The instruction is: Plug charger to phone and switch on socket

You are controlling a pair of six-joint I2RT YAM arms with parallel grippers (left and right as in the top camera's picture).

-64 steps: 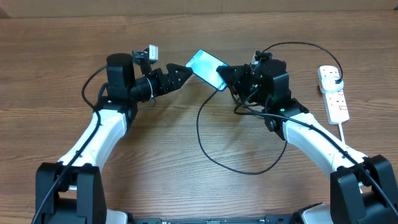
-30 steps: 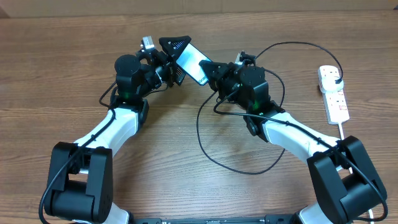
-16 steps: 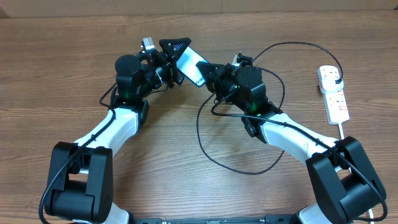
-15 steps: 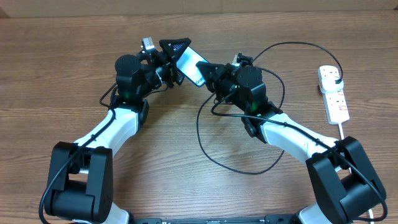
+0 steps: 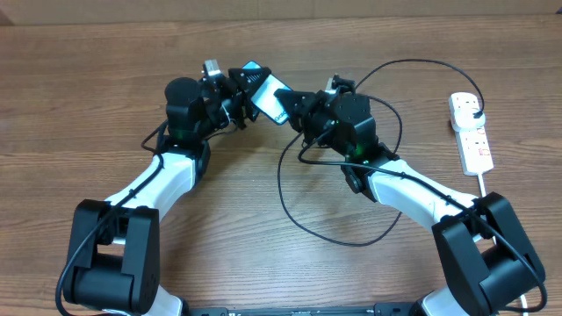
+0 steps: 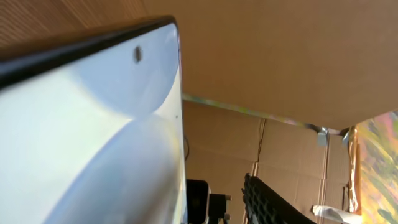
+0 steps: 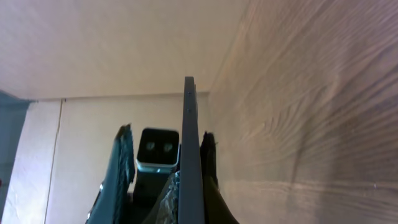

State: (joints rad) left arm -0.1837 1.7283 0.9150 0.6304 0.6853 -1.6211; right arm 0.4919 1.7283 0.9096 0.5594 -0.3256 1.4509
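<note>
The phone (image 5: 270,95), with its light blue screen, hangs tilted above the table between both arms. My right gripper (image 5: 297,105) is shut on its lower end. In the right wrist view the phone (image 7: 189,130) stands edge-on between my pads (image 7: 176,200). My left gripper (image 5: 252,81) straddles the phone's far end, jaws partly closed. The screen (image 6: 87,137) fills much of the left half of the left wrist view, and a gap separates it from one left finger (image 6: 273,199). The charger cable (image 5: 280,186) loops over the table towards the white socket (image 5: 475,140) at the far right. Its connector tip is hidden.
A thick white cord (image 5: 488,189) runs from the socket towards the front right. A small black plug (image 5: 475,111) sits in the socket's far end. The cable's upper arc (image 5: 413,61) passes behind the right arm. Cardboard walls stand behind the table.
My left gripper's jaws have narrowed around the phone's far end and its wrist has shifted slightly. The right arm and the phone have barely moved over the last half second.
</note>
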